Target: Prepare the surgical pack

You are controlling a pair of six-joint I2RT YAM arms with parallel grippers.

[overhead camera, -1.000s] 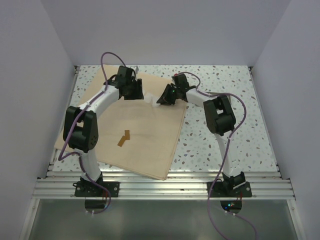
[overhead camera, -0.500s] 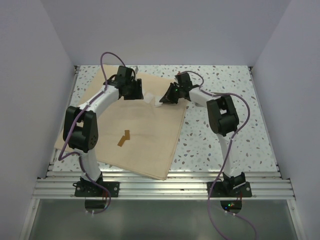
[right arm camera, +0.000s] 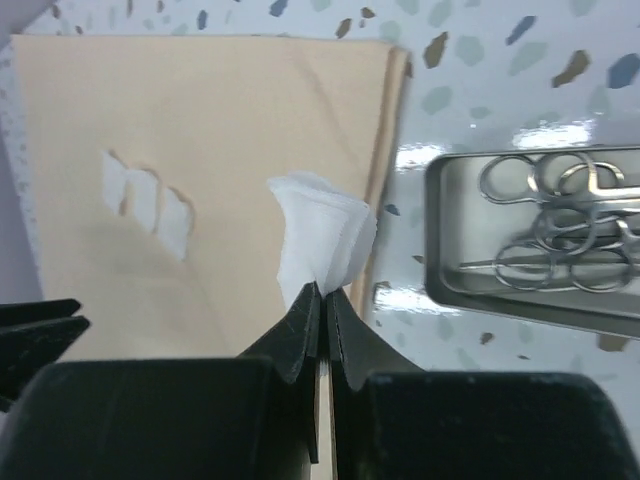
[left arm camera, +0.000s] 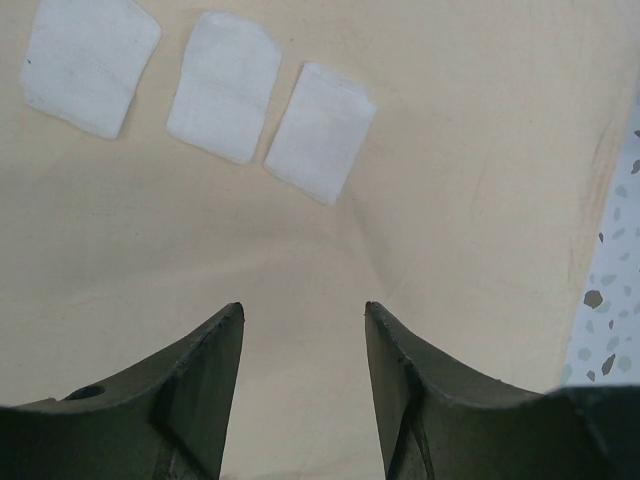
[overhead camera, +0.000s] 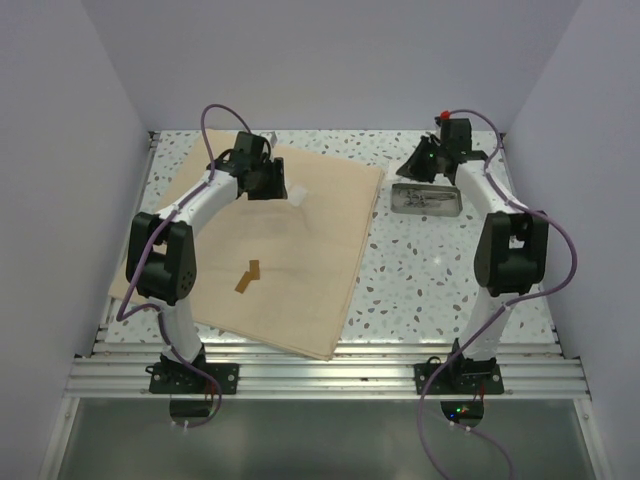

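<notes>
The tan fabric sheet [overhead camera: 290, 255] lies spread on the table's left half. Three white gauze squares [left arm camera: 222, 88] lie in a row on it near its far edge; they also show in the right wrist view [right arm camera: 150, 200]. My left gripper [left arm camera: 303, 310] is open and empty, hovering over the sheet just short of the squares. My right gripper [right arm camera: 323, 290] is shut on a small stack of white gauze [right arm camera: 320, 240], held above the sheet's right edge, beside the tray. Steel ring-handled instruments [right arm camera: 560, 225] lie in the tray.
The shallow grey metal tray [overhead camera: 397, 207] sits on the speckled table right of the sheet, under my right gripper [overhead camera: 413, 168]. A small brown strip [overhead camera: 247, 276] lies on the sheet's middle. Walls close in on three sides.
My right arm has swung from the sheet's far edge near the left gripper to the back right, beside the tray, carrying gauze. The tray is now uncovered. The left arm has not moved.
</notes>
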